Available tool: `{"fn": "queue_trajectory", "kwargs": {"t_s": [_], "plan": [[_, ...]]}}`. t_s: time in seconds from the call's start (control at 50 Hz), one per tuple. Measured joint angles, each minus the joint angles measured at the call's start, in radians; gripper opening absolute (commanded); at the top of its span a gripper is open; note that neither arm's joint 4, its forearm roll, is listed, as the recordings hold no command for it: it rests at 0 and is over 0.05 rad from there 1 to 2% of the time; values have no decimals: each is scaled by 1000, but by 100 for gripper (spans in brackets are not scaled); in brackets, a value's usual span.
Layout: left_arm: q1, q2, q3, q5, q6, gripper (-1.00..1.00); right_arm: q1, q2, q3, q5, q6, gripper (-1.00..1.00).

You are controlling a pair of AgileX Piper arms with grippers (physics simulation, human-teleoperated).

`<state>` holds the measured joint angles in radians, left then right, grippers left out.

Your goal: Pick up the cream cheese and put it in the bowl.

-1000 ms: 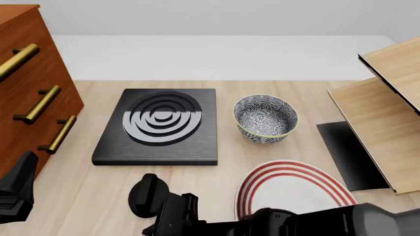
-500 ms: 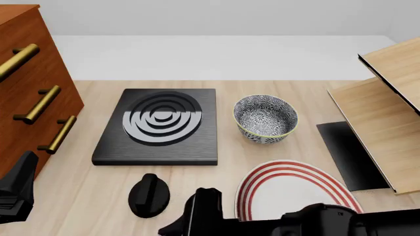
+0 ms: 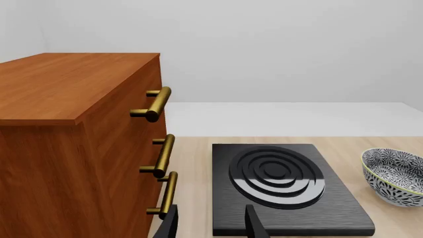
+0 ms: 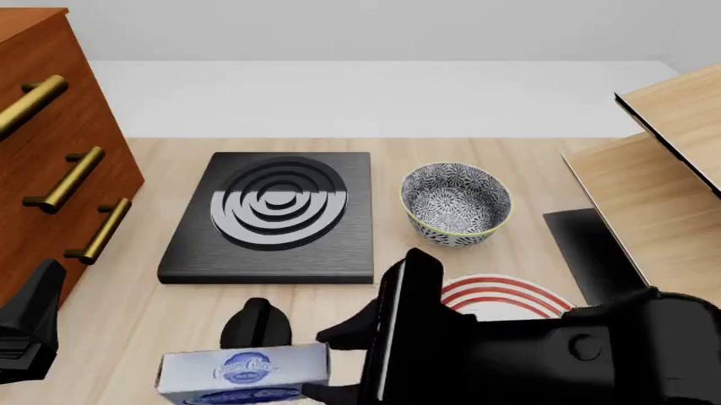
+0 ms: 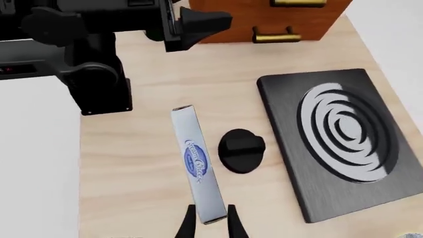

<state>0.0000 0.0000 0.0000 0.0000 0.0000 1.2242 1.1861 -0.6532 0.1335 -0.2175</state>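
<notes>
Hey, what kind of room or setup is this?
Probably a simulated kitchen counter: a stove burner with its knob, a bowl and plate, and a wooden drawer cabinet.

Cream cheese [image 4: 243, 374]: small flat rectangular box, light blue-grey, dark blue oval logo with white script; held on edge, logo face toward the front camera, one end clamped in my right pincer [image 5: 210, 219], near the tabletop's [image 4: 474, 152] front edge; bowl [image 4: 455, 204]: round, deep, white with dense dark speckled pattern, pale yellowish rim; upright, empty, well apart from the box.
</notes>
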Motion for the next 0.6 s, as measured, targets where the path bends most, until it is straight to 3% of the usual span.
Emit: {"fn": "queue_trajectory", "kwargs": {"t_s": [0.2, 0.6], "plan": [[0, 0, 0, 0, 0, 100, -83, -70, -30, 84, -15, -100], [0, 0, 0, 0, 0, 100, -325, -114, -181, 267, -81, -100]]}}
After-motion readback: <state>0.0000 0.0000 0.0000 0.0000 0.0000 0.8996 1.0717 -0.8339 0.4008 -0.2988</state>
